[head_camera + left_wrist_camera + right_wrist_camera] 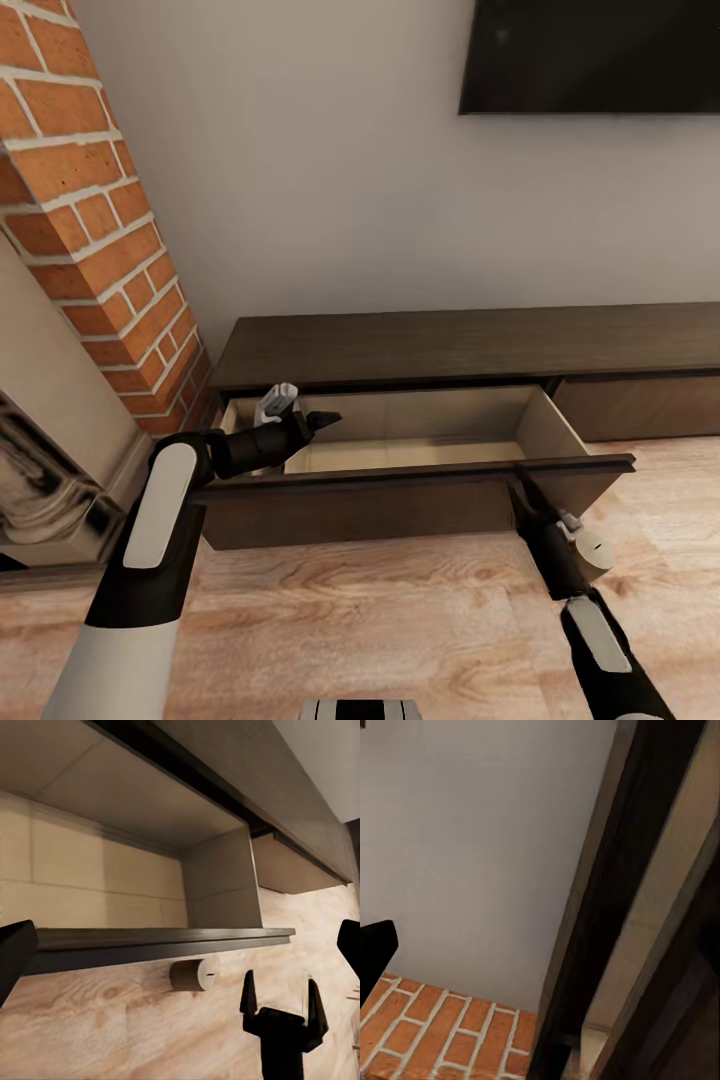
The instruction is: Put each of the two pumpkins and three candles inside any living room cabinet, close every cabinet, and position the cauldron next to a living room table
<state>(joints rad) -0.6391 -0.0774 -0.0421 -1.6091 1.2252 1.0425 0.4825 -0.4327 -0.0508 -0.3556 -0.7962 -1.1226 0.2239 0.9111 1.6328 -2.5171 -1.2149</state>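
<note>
Left hand (318,420): raised over the open drawer (420,440) of the cabinet (470,345), at the drawer's end nearer the brick column (100,240). Its dark fingers point along the drawer toward the far end. In the left wrist view one fingertip (15,952) sits at one edge of the frame and the other at the opposite edge, well apart, so the hand is spread and carries nothing.

Right hand (522,498): low, in front of the drawer, its fingers reaching up to the drawer front (420,475) near the end farther from the left hand. In the left wrist view the same hand (283,999) stands just beneath the front panel with its two fingers parted and nothing between them. Whether the fingertips touch the panel cannot be told.

Candle (588,555): one pale cylinder with a small wick mark on its end face, standing upright on the wooden floor (400,620), just beside the right wrist and below the drawer front. The left wrist view shows it (191,975) under the front panel, between the two hands.

Drawer interior: pale wood; no contents visible in the part shown.

A dark screen (590,55) hangs on the wall above the cabinet, well away from both hands.
</note>
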